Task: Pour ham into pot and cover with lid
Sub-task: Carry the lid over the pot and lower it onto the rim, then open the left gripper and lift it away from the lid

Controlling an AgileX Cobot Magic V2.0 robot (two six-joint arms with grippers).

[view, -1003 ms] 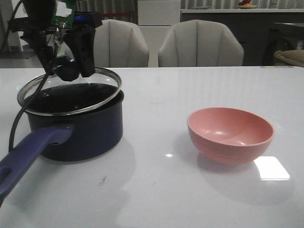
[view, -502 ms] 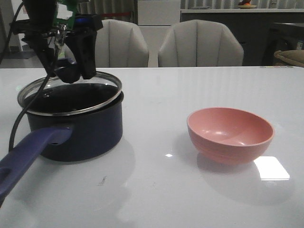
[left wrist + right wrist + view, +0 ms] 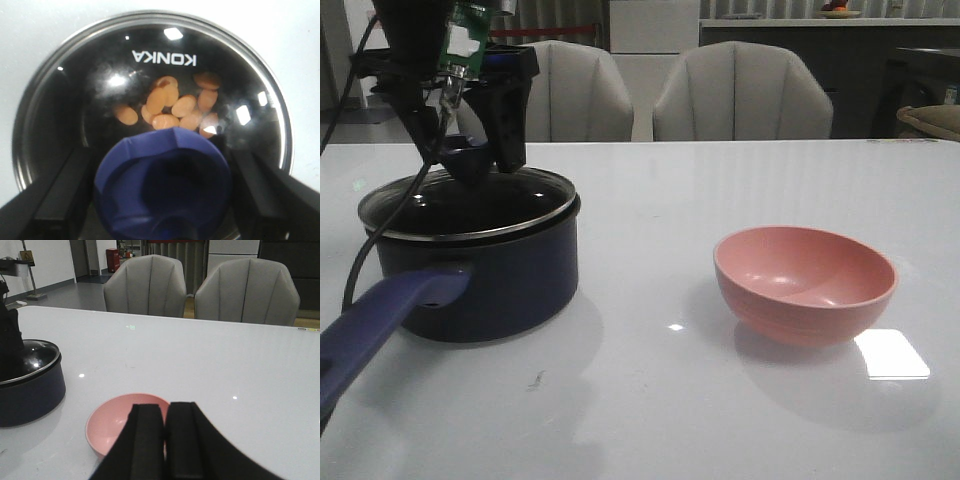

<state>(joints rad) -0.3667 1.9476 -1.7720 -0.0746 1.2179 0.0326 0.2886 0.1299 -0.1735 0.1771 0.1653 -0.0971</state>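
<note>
The dark navy pot (image 3: 480, 280) stands at the table's left, its long purple-blue handle (image 3: 380, 320) pointing toward the front. The glass lid (image 3: 520, 195) lies flat on its rim. My left gripper (image 3: 468, 150) is opening around the lid's blue knob (image 3: 468, 162), a finger on each side. In the left wrist view the knob (image 3: 160, 185) sits between my fingers (image 3: 65, 190), and the ham (image 3: 170, 107), several orange chunks, shows through the lid (image 3: 75, 100) on the pot's black floor. My right gripper (image 3: 165, 412) is shut and empty, short of the pink bowl (image 3: 112, 422).
The salmon-pink bowl (image 3: 805, 285) stands empty at the right of the table. Two grey chairs (image 3: 740, 90) stand behind the table's far edge. The pot also shows in the right wrist view (image 3: 30, 390), with the left arm above it.
The lid was tilted with its far edge raised; my left gripper has lowered it and it now lies level on the pot's rim. The bowl has not moved.
</note>
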